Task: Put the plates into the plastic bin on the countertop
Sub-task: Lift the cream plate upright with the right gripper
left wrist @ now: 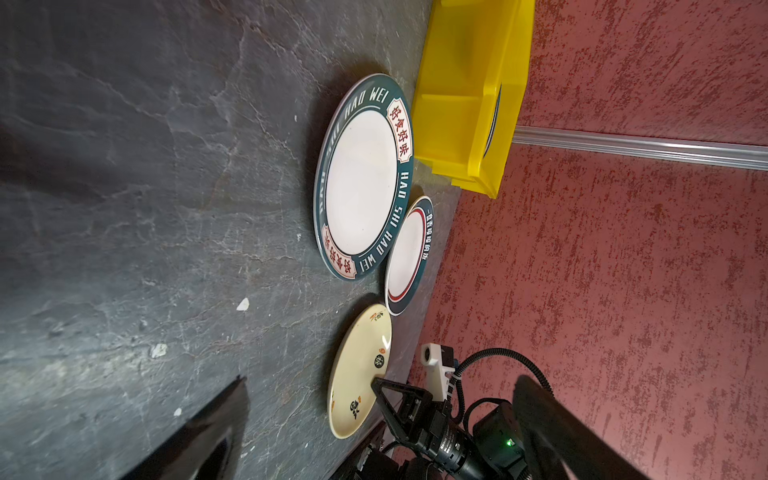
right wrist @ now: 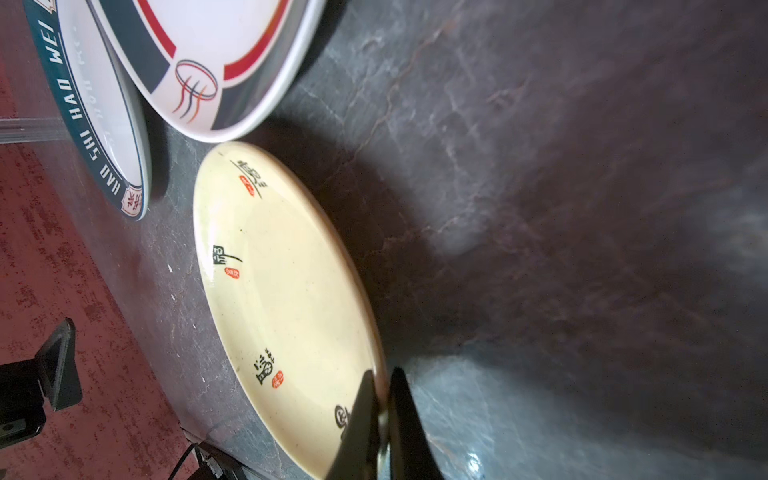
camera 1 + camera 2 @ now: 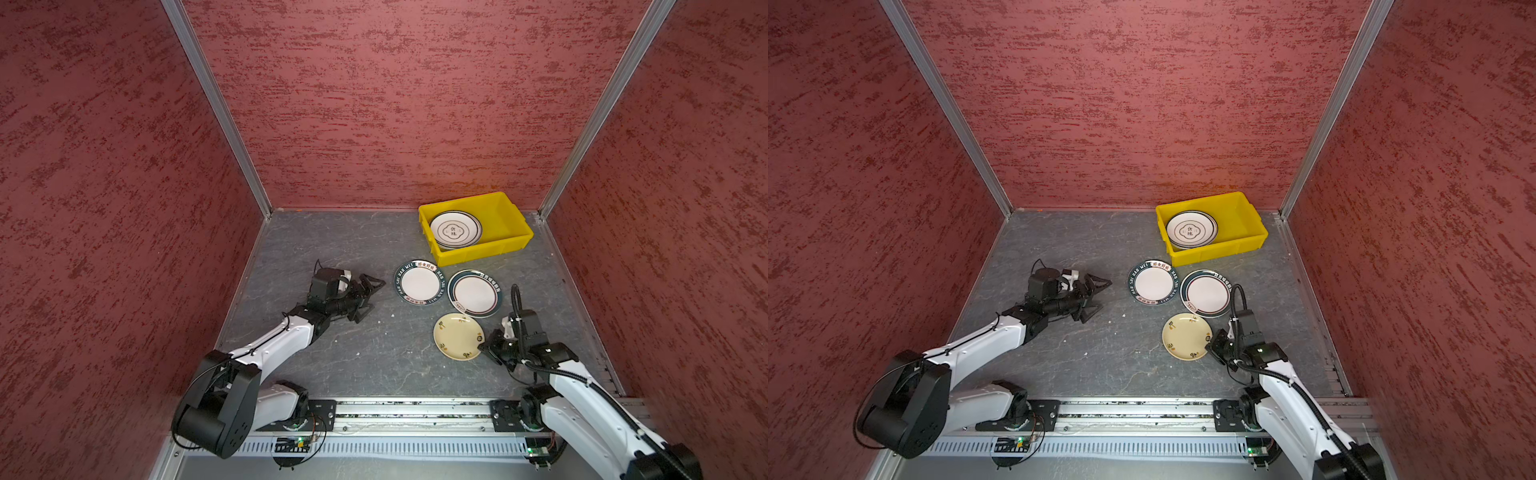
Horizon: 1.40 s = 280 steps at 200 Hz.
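On the dark grey countertop [image 3: 332,249] lie three plates: a cream-yellow plate [image 3: 458,336], a green-rimmed plate with lettering [image 3: 419,282] and a plate with a red ring [image 3: 475,293]. My right gripper [image 3: 484,343] is shut on the near right rim of the cream-yellow plate [image 2: 282,291]; in the right wrist view its fingertips [image 2: 368,386] pinch that rim. My left gripper [image 3: 370,297] lies open and empty just left of the green-rimmed plate [image 1: 361,178]. At the back right, the yellow plastic bin [image 3: 515,224] holds a stack of white plates [image 3: 455,230].
Red textured walls [image 3: 395,104] with metal corner posts close in the back and both sides. A metal rail [image 3: 411,411] carrying both arm bases runs along the front edge. Small white specks [image 3: 392,316] dot the countertop between the arms.
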### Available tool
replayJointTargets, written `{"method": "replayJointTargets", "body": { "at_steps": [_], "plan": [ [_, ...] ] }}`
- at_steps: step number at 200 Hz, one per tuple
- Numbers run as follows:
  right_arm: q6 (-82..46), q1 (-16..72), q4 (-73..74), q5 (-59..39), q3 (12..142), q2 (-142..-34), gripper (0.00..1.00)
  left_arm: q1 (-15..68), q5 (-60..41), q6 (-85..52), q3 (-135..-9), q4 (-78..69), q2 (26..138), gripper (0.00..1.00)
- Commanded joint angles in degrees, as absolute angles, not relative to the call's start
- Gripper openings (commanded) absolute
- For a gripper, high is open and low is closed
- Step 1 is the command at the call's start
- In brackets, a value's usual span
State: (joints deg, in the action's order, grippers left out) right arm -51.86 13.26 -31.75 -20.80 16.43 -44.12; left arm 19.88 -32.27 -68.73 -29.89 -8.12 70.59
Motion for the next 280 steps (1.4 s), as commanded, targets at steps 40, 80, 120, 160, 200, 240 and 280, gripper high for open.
{"method": "replayJointTargets", "body": {
  "at_steps": [40,80,120,160,200,240,280],
  "plan": [
    [-52.2,13.4,-29.9,-19.7,16.5,-42.1,0.0,19.6,-32.2,-68.0,-29.7,-9.0,69.9,0.99],
    [-50.8,13.4,-30.4,-20.5,17.2,-41.3,0.0,19.6,-32.2,-67.8,-28.8,-9.2,69.8,0.99],
    [-49.8,13.4,-25.7,-23.8,17.8,-42.0,0.0,19.3,-31.5,-67.8,-27.6,-9.7,69.0,0.99],
    [-47.5,13.5,-23.1,-26.6,20.2,-45.2,0.0,19.0,-30.7,-67.9,-26.8,-9.7,67.4,0.99],
    [-47.5,13.9,-20.1,-28.3,22.5,-47.5,0.0,18.9,-30.0,-68.0,-26.2,-9.5,65.5,0.99],
    [-48.6,14.1,-17.2,-29.2,24.9,-49.3,0.0,18.9,-29.2,-68.6,-25.2,-9.7,63.6,0.99],
    [-49.1,14.2,-16.3,-29.5,27.3,-49.9,0.0,18.8,-29.1,-68.9,-24.5,-10.1,62.9,0.99]
  ]
}}
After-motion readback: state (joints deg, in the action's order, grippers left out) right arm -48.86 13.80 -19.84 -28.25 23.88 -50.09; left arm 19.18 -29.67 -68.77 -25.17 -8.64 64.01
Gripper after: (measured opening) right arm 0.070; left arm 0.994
